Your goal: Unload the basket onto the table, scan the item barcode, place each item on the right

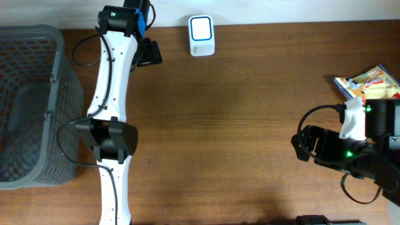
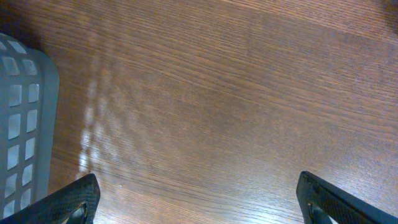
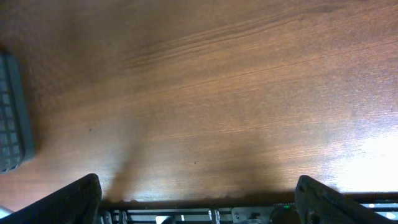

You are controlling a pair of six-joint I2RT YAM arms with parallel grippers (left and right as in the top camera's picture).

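Observation:
The item, a colourful packet (image 1: 367, 80), lies at the table's far right edge, partly covered by my right arm; I see no barcode on it. A white scanner (image 1: 201, 35) with a lit window stands at the back middle. My left gripper (image 1: 149, 52) hovers left of the scanner, open and empty; in its wrist view the left gripper (image 2: 199, 202) shows only bare wood between its fingertips (image 2: 78, 198). My right gripper (image 1: 304, 145) is low on the right, below and left of the packet. It too is open and empty, and the right gripper (image 3: 199, 199) faces bare table.
A grey mesh basket (image 1: 37, 37) fills the left end of the table; its wall also shows in the left wrist view (image 2: 22, 118) and the right wrist view (image 3: 12, 112). Black cables loop round both arms.

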